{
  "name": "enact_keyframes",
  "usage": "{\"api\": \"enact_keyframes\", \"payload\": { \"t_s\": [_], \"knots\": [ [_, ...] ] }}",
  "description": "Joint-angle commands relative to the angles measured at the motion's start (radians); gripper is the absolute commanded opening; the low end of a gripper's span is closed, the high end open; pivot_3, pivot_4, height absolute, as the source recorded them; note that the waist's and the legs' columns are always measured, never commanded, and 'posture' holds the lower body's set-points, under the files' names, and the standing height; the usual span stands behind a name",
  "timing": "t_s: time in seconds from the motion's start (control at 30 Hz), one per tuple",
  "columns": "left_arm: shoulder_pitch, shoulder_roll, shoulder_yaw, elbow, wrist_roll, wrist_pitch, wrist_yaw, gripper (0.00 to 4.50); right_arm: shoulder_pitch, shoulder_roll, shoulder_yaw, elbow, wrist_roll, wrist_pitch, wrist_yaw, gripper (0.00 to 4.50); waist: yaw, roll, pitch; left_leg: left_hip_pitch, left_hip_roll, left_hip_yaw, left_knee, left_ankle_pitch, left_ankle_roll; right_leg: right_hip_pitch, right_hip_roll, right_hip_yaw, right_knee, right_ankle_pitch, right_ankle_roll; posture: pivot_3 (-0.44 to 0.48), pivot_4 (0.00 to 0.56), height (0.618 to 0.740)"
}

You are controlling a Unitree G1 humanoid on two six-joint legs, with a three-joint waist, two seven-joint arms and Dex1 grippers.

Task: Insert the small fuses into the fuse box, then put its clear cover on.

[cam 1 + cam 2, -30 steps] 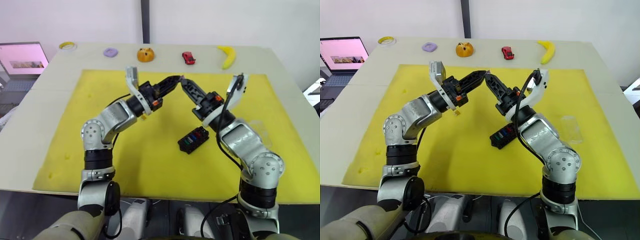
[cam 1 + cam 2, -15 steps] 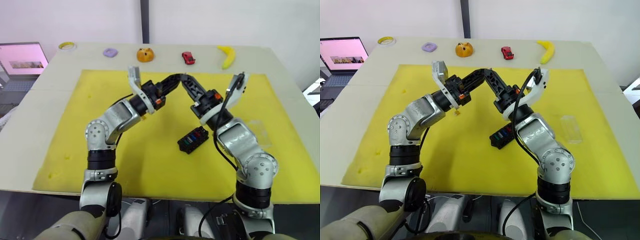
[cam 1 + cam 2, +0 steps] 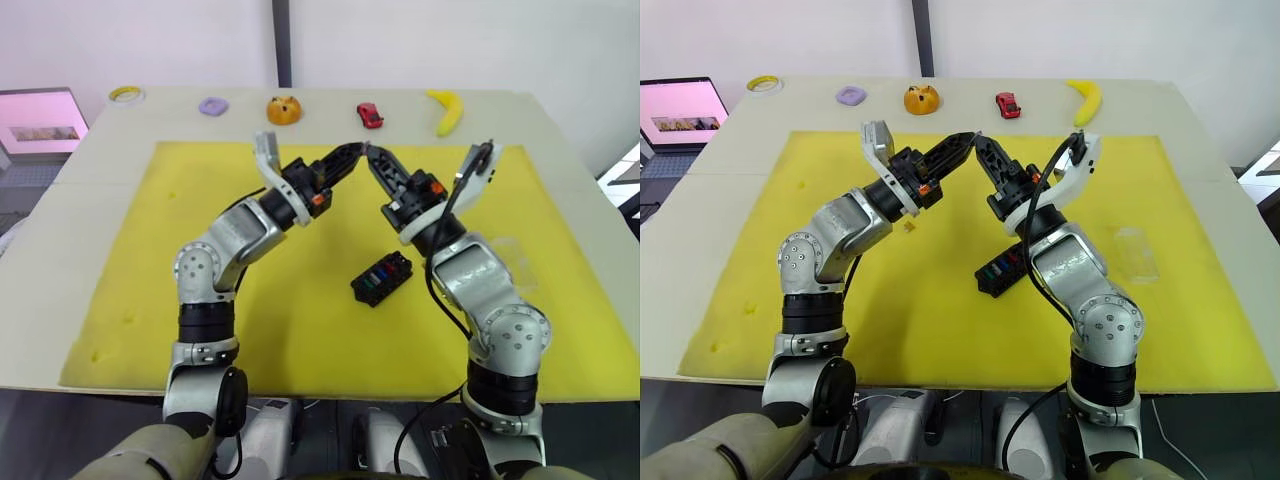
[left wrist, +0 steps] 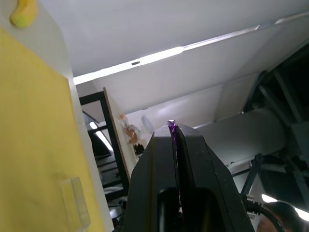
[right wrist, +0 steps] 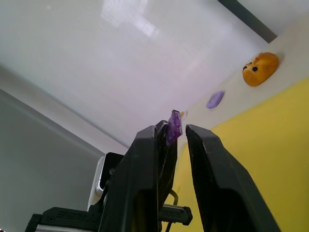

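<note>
Both arms are raised over the yellow mat [image 3: 200,240] with their tips meeting in the air. My left gripper [image 3: 358,149] is shut on a small purple fuse [image 4: 172,124] pinched at its very tip. My right gripper [image 3: 371,153] is open, and in the right wrist view the purple fuse [image 5: 173,126] sits between its two fingers [image 5: 205,159]. The black fuse box [image 3: 383,278], with several coloured fuses in its slots, lies on the mat below the right forearm. The clear cover [image 3: 1137,250] lies flat on the mat to the right. A tiny orange-yellow chip [image 3: 908,227] rests under the left forearm.
Along the table's far edge stand a tape roll [image 3: 125,94], a purple piece [image 3: 213,105], an orange toy [image 3: 283,109], a red toy car [image 3: 370,115] and a banana [image 3: 445,112]. A laptop [image 3: 40,120] is at far left.
The two gripper tips have drawn together until they meet, the right fingers now around the fuse held by the left. The whole head view has shifted slightly.
</note>
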Motion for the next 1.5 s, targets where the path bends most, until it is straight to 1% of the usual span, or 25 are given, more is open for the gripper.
{"api": "enact_keyframes", "payload": {
  "t_s": [0.03, 0.43, 0.53, 0.87, 0.97, 1.1, 1.17, 1.2, 1.27, 1.3, 1.4, 1.5],
  "knots": [
    [-0.009, -0.005, -0.011, -0.044, -0.017, -0.009, -0.001, 0.00, -0.016, 0.012, 0.006, -0.023, 0.006, -0.010, 0.015, 0.90, -0.001, 0.000, 0.000, 0.000, 0.000, 0.000, 0.000, 0.000, 0.000, 0.000, 0.000, 0.000, 0.000, 0.000, 0.000, 0.000, 0.150, 0.735],
    [0.000, 0.006, -0.011, -0.033, -0.010, -0.006, -0.021, 0.00, -0.022, 0.006, 0.008, -0.023, -0.005, -0.007, 0.024, 0.90, 0.000, 0.000, 0.000, 0.000, 0.000, 0.000, 0.000, 0.000, 0.000, 0.000, 0.000, 0.000, 0.001, 0.000, 0.000, 0.000, 0.150, 0.735],
    [0.007, -0.001, -0.017, -0.036, -0.009, -0.008, -0.017, 0.00, -0.025, 0.007, 0.009, -0.026, -0.007, -0.009, 0.031, 0.07, -0.001, 0.000, 0.000, 0.000, 0.000, 0.000, 0.000, 0.000, 0.000, 0.000, 0.000, 0.000, 0.001, 0.000, 0.000, 0.000, 0.150, 0.735],
    [0.014, -0.001, -0.020, -0.020, -0.006, -0.011, -0.007, 0.00, -0.026, 0.008, 0.009, -0.042, -0.015, -0.018, 0.038, 0.03, -0.001, 0.000, 0.000, 0.000, 0.000, 0.000, 0.001, 0.000, 0.000, 0.000, 0.000, 0.000, 0.001, 0.000, 0.000, 0.000, 0.150, 0.735],
    [0.020, 0.012, -0.011, -0.009, -0.006, -0.010, -0.005, 1.02, -0.029, 0.009, 0.005, -0.040, -0.020, -0.022, 0.040, 0.00, -0.001, 0.001, 0.000, 0.000, 0.000, 0.000, 0.001, 0.000, 0.000, 0.000, 0.000, 0.000, 0.001, 0.000, 0.000, 0.000, 0.150, 0.735],
    [0.030, 0.099, 0.008, -0.005, -0.018, 0.039, -0.044, 3.00, -0.031, -0.006, -0.007, -0.042, -0.027, -0.026, 0.050, 0.00, -0.007, 0.001, 0.000, 0.000, 0.000, 0.000, 0.001, 0.000, 0.000, 0.000, 0.000, 0.001, 0.002, 0.000, 0.000, 0.000, 0.150, 0.735],
    [0.032, 0.172, 0.000, -0.009, 0.002, 0.092, -0.100, 4.03, -0.029, -0.031, -0.015, -0.052, -0.027, -0.017, 0.061, 0.00, -0.010, 0.001, 0.000, 0.000, 0.000, 0.000, 0.000, 0.000, 0.000, -0.001, 0.001, 0.001, 0.003, 0.000, 0.000, 0.000, 0.150, 0.735],
    [0.030, 0.218, -0.007, -0.015, 0.020, 0.125, -0.141, 4.47, -0.025, -0.057, -0.022, -0.063, -0.023, -0.006, 0.067, 0.00, -0.011, 0.001, 0.000, 0.000, 0.000, 0.000, 0.000, 0.000, 0.000, -0.001, 0.001, 0.001, 0.003, 0.000, 0.000, 0.000, 0.150, 0.735],
    [0.014, 0.296, -0.023, -0.020, 0.060, 0.176, -0.226, 4.47, -0.017, -0.123, -0.037, -0.084, -0.013, 0.023, 0.081, 0.00, -0.010, 0.001, 0.000, 0.000, 0.000, 0.000, 0.000, 0.000, 0.000, -0.001, 0.001, 0.001, 0.003, 0.000, 0.000, 0.000, 0.150, 0.735],
    [-0.001, 0.338, -0.038, -0.024, 0.098, 0.199, -0.283, 4.47, -0.008, -0.174, -0.045, -0.101, -0.009, 0.047, 0.095, 0.00, -0.007, 0.001, 0.000, 0.000, 0.000, 0.000, 0.000, 0.000, 0.000, -0.001, 0.002, 0.001, 0.003, 0.000, 0.000, 0.000, 0.150, 0.735],
    [-0.048, 0.491, -0.138, -0.078, 0.303, 0.224, -0.550, 4.47, 0.046, -0.354, -0.096, -0.160, 0.039, 0.123, 0.138, 0.00, 0.001, 0.001, 0.000, 0.000, 0.000, 0.000, 0.001, -0.001, 0.001, -0.001, 0.002, 0.002, 0.003, 0.000, 0.000, 0.000, 0.150, 0.735],
    [-0.070, 0.597, -0.256, -0.128, 0.510, 0.151, -0.798, 4.47, 0.106, -0.499, -0.138, -0.196, 0.055, 0.171, 0.187, 0.00, 0.001, 0.002, 0.000, 0.001, 0.000, 0.000, -0.001, -0.002, 0.004, -0.001, 0.002, 0.003, 0.001, 0.000, -0.001, 0.000, 0.150, 0.735]
  ]
}}
